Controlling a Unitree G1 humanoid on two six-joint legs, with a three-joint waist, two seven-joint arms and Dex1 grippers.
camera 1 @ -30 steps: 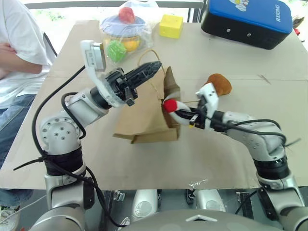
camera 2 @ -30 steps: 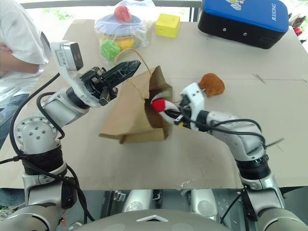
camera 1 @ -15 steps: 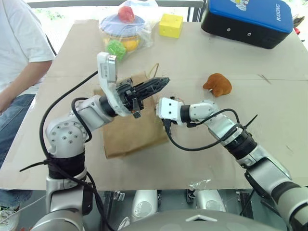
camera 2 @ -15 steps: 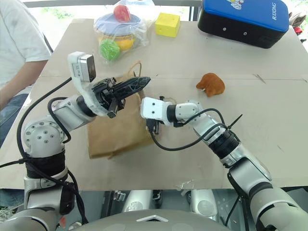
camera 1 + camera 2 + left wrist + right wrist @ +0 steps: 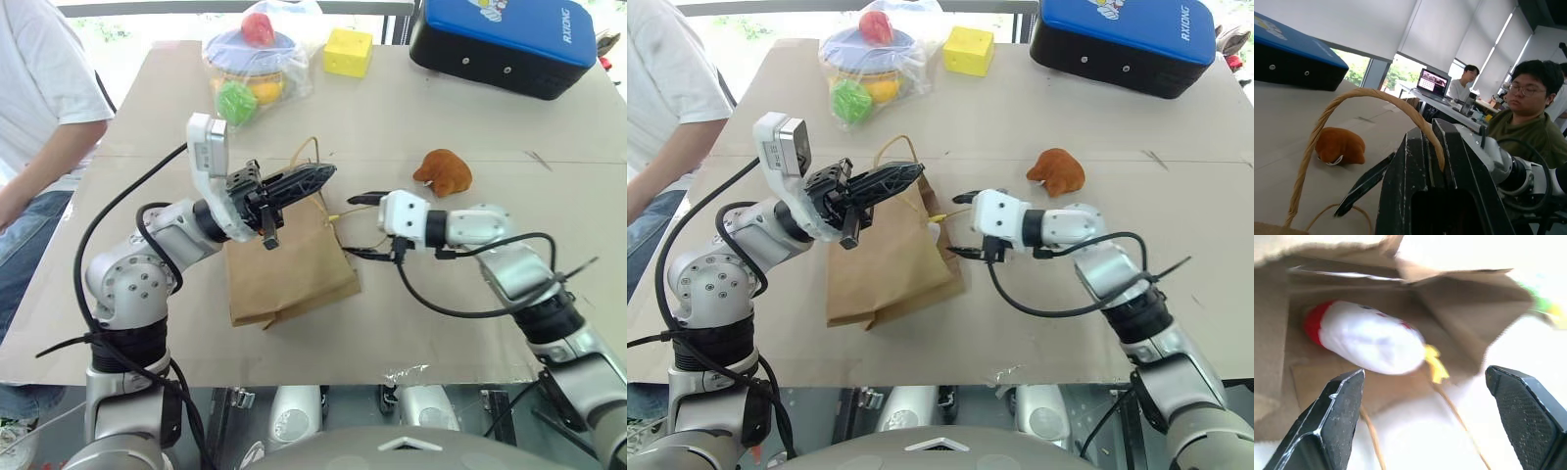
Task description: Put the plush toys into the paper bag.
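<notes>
Right hand (image 5: pixel 962 223) gapes empty, left hand (image 5: pixel 312 179) pinches one bag handle (image 5: pixel 1342 105); apparently one rocket (image 5: pixel 1369 340) inside.

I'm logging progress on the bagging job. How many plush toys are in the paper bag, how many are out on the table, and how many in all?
In the paper bag: 1, the white rocket
Out on the table: 1, the brown-orange plush
Total: 2

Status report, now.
Left gripper shut on bag handle. Right gripper open at paper bag mouth. Rocket inside; brown toy on table. Nothing blocking.
</notes>
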